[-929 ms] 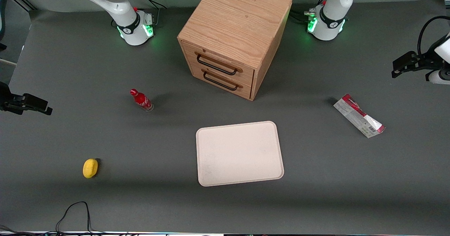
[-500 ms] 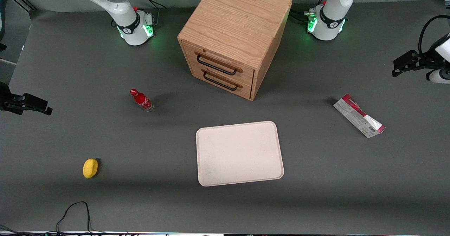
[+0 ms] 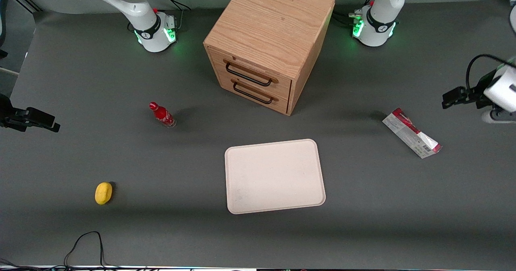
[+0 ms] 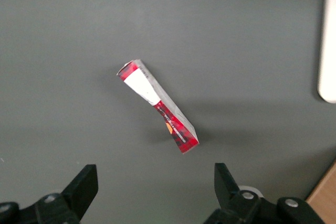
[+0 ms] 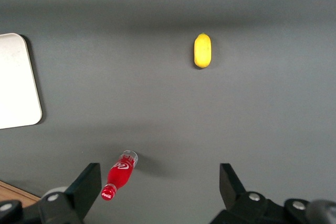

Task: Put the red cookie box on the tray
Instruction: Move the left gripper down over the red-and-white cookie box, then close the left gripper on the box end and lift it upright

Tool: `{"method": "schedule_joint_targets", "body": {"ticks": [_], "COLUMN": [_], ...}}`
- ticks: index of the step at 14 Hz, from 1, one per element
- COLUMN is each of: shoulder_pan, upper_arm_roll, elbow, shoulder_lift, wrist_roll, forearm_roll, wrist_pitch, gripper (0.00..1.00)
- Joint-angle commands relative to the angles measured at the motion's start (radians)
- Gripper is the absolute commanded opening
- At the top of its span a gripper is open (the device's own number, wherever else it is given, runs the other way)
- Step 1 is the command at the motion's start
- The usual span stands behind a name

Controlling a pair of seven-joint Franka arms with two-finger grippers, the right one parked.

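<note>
The red cookie box (image 3: 411, 133) lies on the grey table toward the working arm's end, red stripe up, whitish side with barcode showing. It also shows in the left wrist view (image 4: 157, 106), lying slantwise. The cream-white tray (image 3: 275, 176) lies flat near the table's middle, nearer the front camera than the cabinet, with nothing on it; its rim shows in the left wrist view (image 4: 329, 51). My left gripper (image 4: 154, 176) is open and holds nothing. It hovers above the table at the working arm's end (image 3: 457, 96), apart from the box and a little farther from the front camera.
A wooden two-drawer cabinet (image 3: 268, 41) stands farther back than the tray. A small red bottle (image 3: 162, 115) and a yellow fruit (image 3: 103, 192) are toward the parked arm's end. A black cable (image 3: 82, 244) lies at the front edge.
My left gripper has moved lower and a little inward toward the cookie box. The box, tray and other things have not moved.
</note>
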Motion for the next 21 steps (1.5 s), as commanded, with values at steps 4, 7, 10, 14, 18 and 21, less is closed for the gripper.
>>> {"method": "schedule_joint_targets", "body": {"ticks": [4, 7, 10, 14, 18, 21], "shoulder_pan": [-0.008, -0.014, -0.014, -0.016, -0.014, -0.014], "upper_arm_roll": [0.018, 0.04, 0.057, 0.064, 0.062, 0.064], "elbow": [-0.155, -0.181, -0.222, -0.239, -0.247, -0.247], "shoulder_lift": [0.093, 0.186, 0.264, 0.335, 0.337, 0.338], "wrist_roll": [-0.422, -0.545, -0.555, -0.591, -0.587, -0.578], "forearm_roll": [0.01, 0.006, -0.006, -0.105, -0.147, -0.147], "wrist_pitch": [0.274, 0.402, 0.526, 0.525, 0.478, 0.468], "gripper": [0.96, 0.96, 0.97, 0.96, 0.59, 0.0]}}
